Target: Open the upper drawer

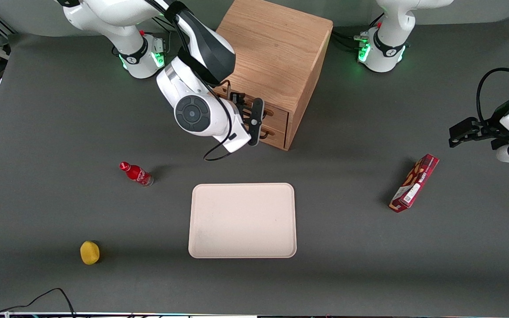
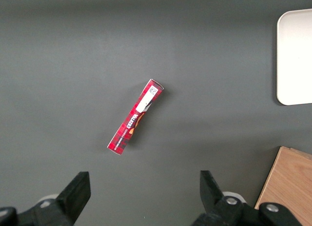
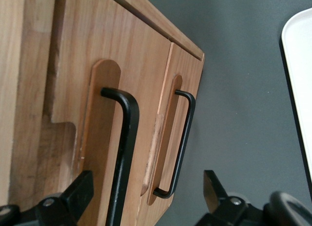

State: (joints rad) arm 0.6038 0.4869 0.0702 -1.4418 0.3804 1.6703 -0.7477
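Observation:
The oak cabinet (image 1: 276,53) stands at the back middle of the table. Its upper drawer (image 1: 278,113) and the bottom drawer (image 1: 276,134) face the front camera, and both look shut. My right gripper (image 1: 256,123) is open and empty, right in front of the two drawer fronts. In the right wrist view the upper drawer (image 3: 73,79) carries its long black handle (image 3: 126,148). The bottom drawer's handle (image 3: 184,138) is beside it. Both handles lie between the spread fingers of the gripper (image 3: 146,196), and neither finger touches them.
A cream tray (image 1: 242,220) lies nearer the front camera than the cabinet. A red bottle (image 1: 136,173) and a yellow object (image 1: 89,252) lie toward the working arm's end. A red box (image 1: 414,183) lies toward the parked arm's end and shows in the left wrist view (image 2: 135,116).

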